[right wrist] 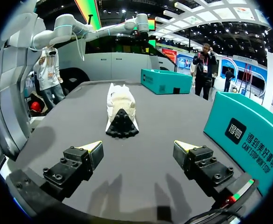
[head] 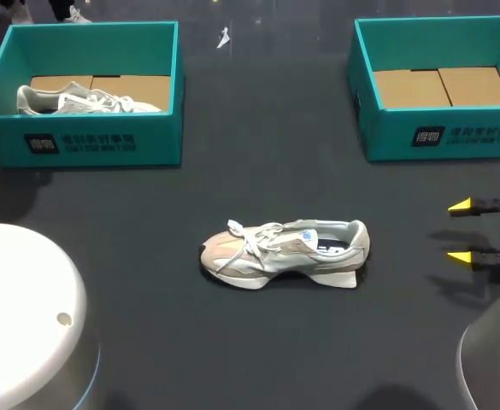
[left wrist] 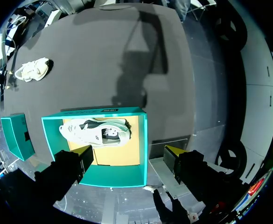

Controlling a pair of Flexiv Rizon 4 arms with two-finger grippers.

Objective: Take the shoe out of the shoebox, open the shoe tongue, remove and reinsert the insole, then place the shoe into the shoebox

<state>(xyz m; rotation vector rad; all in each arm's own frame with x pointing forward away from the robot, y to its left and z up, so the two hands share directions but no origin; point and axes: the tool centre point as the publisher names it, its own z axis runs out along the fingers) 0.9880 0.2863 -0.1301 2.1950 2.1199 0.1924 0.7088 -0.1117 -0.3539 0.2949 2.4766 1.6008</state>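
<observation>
Shown from the head camera: the dark table (head: 250, 342) with both boxes at once. At its centre, the shoe (head: 285, 254), beige and grey, upright on its sole. Toe toward 9 o'clock, heel toward 3 o'clock, white laces loose over the tongue, dark insole visible in the opening. At 3 o'clock from it and well apart, the right gripper (head: 461, 231), yellow tips spread wide and gripping nothing.

Shown only from the left wrist: the left gripper (left wrist: 128, 153), fingers likewise wide and empty, hanging above the left shoebox (left wrist: 113, 176) and looking straight down into it. Far ahead of those fingers, the shoe (left wrist: 33, 70) small on the table.

Shown only from the right wrist: the shoe (right wrist: 121, 112) heel-on with black tread facing, straight ahead of the right gripper (right wrist: 138, 147). Just beside one finger, the teal wall of the right shoebox (right wrist: 248, 140).

Containers, from the head camera: left shoebox (head: 87, 141) at 10 o'clock, teal and open-topped. Inside it on brown cardboard, a second shoe (head: 79, 100), white and grey, lying on its side. Right shoebox (head: 442, 137) at 2 o'clock, same teal, brown cardboard flaps across its floor.

Surface: matte dark grey. Near the far edge at 12 o'clock, a small white scrap (head: 224, 38). At 7 o'clock, the rounded white housing of the left arm (head: 19, 316); at 5 o'clock, that of the right arm (head: 497, 350).
</observation>
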